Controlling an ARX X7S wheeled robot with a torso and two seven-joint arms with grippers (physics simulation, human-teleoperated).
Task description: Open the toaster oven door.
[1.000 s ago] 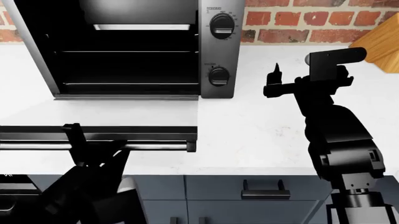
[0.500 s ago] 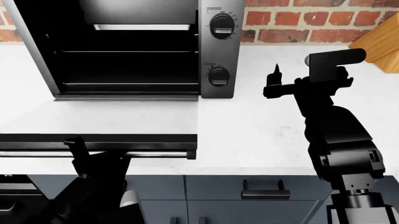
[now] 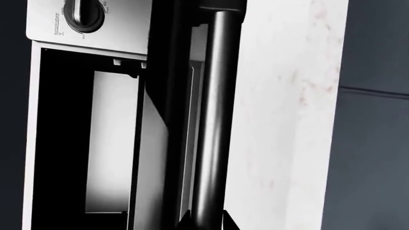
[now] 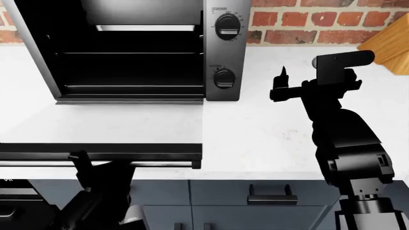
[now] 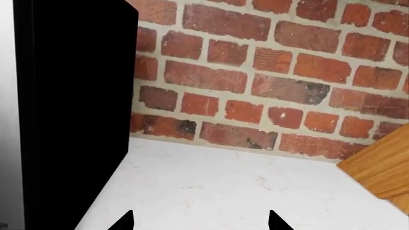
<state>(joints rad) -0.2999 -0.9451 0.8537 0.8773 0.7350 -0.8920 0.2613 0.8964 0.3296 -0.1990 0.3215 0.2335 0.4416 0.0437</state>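
On the toaster oven (image 4: 221,52), illegible knob lettering.

You're in a home kitchen, it seems: a white stone-look counter (image 4: 268,139), a red brick backsplash (image 4: 307,19), blue-grey cabinet drawers (image 4: 271,194) below, and a toaster oven (image 4: 221,52) on top.

The head view looks down over the counter (image 4: 255,129). The left wrist view sits close along its edge. The right wrist view faces the brick wall (image 5: 268,72).

toaster oven (image 4: 221,52): steel, black knobs | counter (image 4: 268,139): white (faintly speckled) | wall (image 5: 255,72): red brick | cabinets (image 4: 255,201): blue-grey
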